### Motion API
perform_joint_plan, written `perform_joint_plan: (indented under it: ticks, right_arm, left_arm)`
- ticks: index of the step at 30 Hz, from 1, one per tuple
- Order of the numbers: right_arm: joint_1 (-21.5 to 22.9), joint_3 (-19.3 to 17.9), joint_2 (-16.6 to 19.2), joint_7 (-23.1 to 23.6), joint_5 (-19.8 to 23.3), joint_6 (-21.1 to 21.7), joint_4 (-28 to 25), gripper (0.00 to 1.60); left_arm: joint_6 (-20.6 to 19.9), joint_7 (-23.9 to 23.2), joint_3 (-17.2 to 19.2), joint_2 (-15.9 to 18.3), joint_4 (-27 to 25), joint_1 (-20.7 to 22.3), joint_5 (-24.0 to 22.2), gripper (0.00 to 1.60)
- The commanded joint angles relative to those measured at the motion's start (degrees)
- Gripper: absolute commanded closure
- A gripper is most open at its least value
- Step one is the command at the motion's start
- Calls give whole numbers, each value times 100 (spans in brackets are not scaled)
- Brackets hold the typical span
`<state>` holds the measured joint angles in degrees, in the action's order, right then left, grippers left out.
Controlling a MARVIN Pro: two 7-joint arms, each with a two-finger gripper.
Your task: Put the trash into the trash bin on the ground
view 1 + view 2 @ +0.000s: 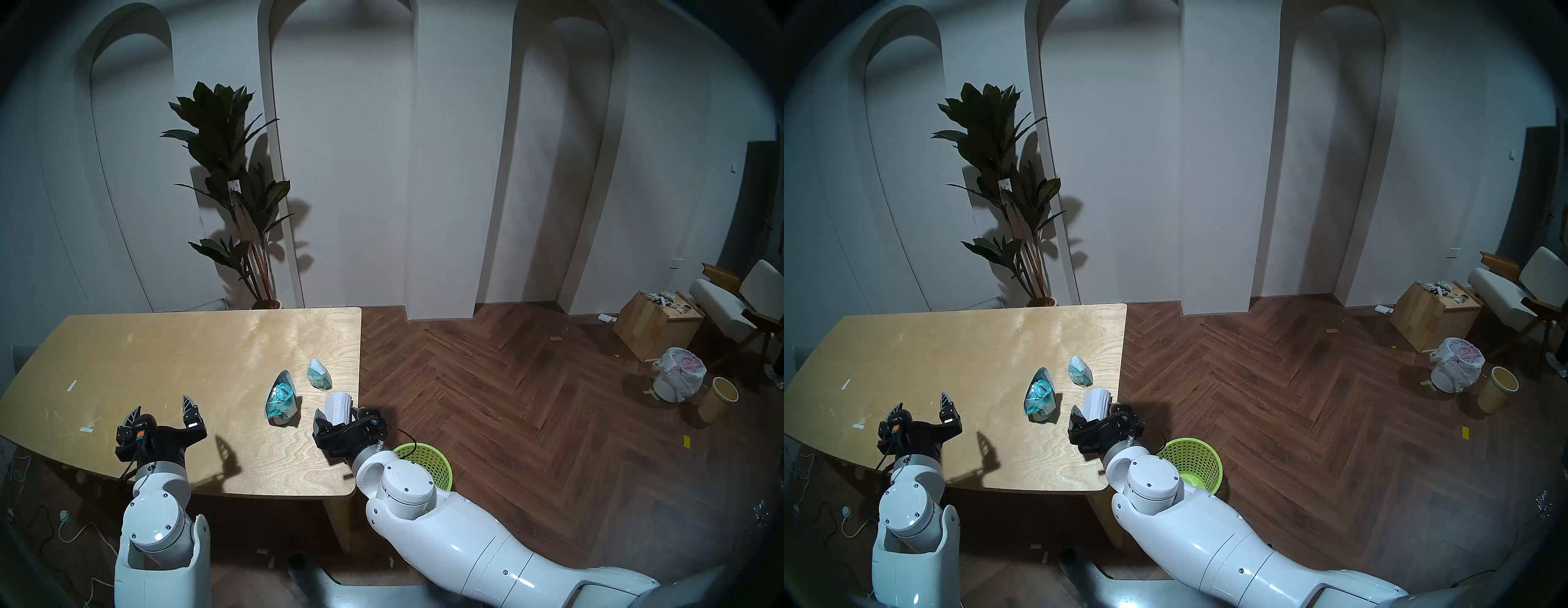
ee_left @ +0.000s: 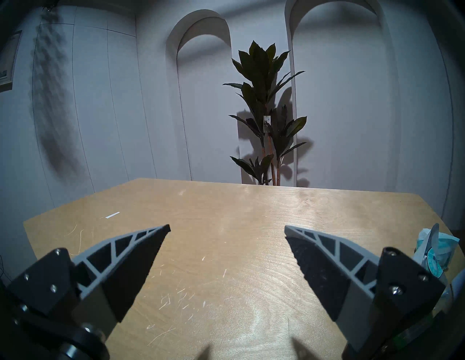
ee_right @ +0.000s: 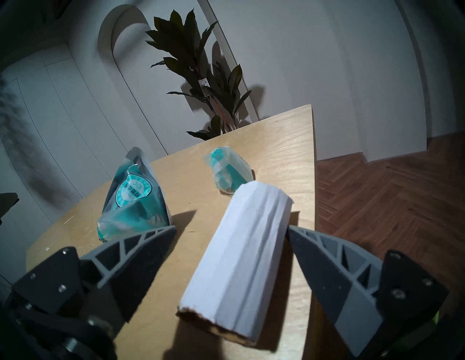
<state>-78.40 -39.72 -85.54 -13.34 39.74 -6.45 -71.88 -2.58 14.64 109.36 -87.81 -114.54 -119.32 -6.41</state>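
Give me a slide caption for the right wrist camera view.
Open right gripper straddling a white packet near the table edge, two teal wrappers beyond.

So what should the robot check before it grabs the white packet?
1. Right gripper open: ok.
2. White packet between its fingers: ok.
3. Fingers touching the packet: cannot tell.
4. Big wrapper clear of the left finger: cannot tell, very near.
5. Green bin on the floor beside the table, reachable: ok.
6. Left gripper open and out of the way: ok.
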Motion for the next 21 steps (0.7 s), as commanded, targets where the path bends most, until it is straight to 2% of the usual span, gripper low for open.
perform_joint_plan:
  ticks: [1,3,5,8,11,16,21]
  right_arm:
    - [252,116,-271,-27,48,-157,173,99]
    - [274,130,-295,-48,28,-176,220,119]
    - [285,134,-297,-73,38,-209,216,159]
    - [224,58,-239,-78,15,-332,64,160]
    - [135,-20,-8,-111,5,-485,-370,160]
    - [79,-170,237,-171,-137,-863,-654,160]
    - [-62,-375,609,-348,-221,-963,-1048,160]
  left_arm:
    - [70,-7,8,16,-61,52,-12,0]
    - [69,-5,9,22,-43,69,-22,0]
    - [70,-4,10,32,-22,91,-30,0]
    - [67,-21,6,62,12,127,-39,0]
    - [45,-45,-41,93,53,185,-34,0]
    - [21,-67,-88,144,128,315,-22,0]
    - [32,-56,-40,222,277,511,-21,0]
